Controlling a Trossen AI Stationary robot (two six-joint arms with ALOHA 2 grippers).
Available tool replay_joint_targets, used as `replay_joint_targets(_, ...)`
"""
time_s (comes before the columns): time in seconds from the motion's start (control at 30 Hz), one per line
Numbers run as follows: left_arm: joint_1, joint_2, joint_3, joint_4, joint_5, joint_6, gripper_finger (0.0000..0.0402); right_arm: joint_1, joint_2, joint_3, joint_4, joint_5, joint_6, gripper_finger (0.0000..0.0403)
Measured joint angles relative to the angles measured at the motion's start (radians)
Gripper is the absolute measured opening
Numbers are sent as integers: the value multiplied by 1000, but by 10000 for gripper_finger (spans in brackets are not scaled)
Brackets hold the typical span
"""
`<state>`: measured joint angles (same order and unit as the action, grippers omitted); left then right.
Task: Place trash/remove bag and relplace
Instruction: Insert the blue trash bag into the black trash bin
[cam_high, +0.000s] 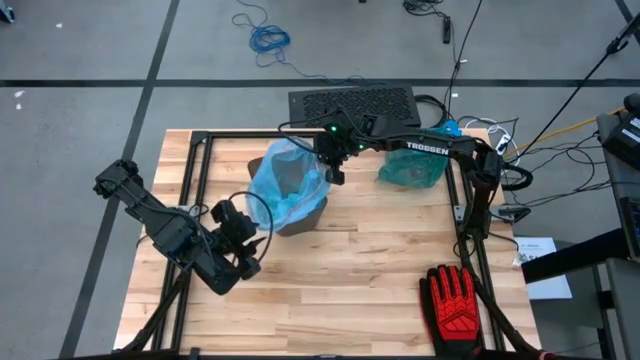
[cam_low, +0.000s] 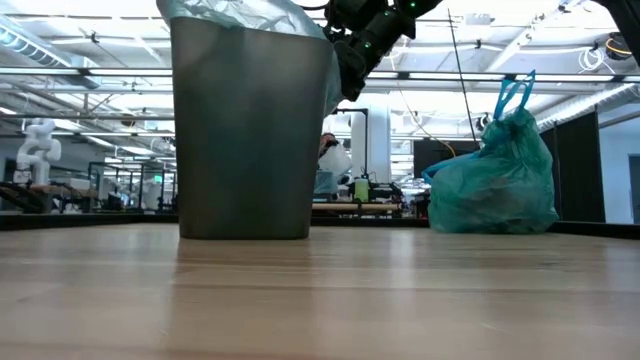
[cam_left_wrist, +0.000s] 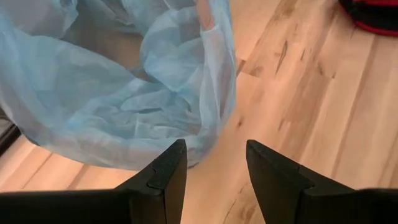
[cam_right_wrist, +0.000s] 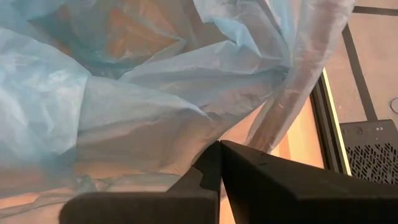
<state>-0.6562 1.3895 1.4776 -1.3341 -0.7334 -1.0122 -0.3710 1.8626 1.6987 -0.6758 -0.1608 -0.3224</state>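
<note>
Where blue liner drapes bin, interior hidden, liner cropped

The blue bag covers the inside of the bin, so what lies in it cannot be seen. In the low view the top of the blue bag is cut off by the picture's edge. The tied green bag hides whatever is inside it. The red glove is cut off at the bottom edge of the high view.
</note>
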Motion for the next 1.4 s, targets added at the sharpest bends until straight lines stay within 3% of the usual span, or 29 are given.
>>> replay_joint_targets(0.17,13,0,18,-65,-60,24,162,0,0,0,0,0,-4,0)
replay_joint_targets(0.3,40,-16,39,-74,-293,48,155,0,0,0,-1,-1,-4,0)
replay_joint_targets(0.4,92,-48,28,-74,-361,80,116,0,0,0,-1,-1,-5,0)
replay_joint_targets(0.53,169,-102,-48,-72,-371,78,21,0,0,0,1,-2,-16,0)
replay_joint_targets(0.67,239,-179,-138,-4,-373,82,4,0,0,0,5,-2,-28,0)
replay_joint_targets(0.77,278,-230,-198,159,-314,188,2,0,1,0,5,-1,-35,0)
replay_joint_targets(1.0,408,-347,-329,633,-46,579,1,0,1,0,15,-2,-49,0)
replay_joint_targets(1.2,592,-364,-381,721,109,678,1,-1,1,0,15,-2,-57,0)
replay_joint_targets(1.4,750,-366,-424,715,126,679,0,-2,1,0,12,-2,-58,0)
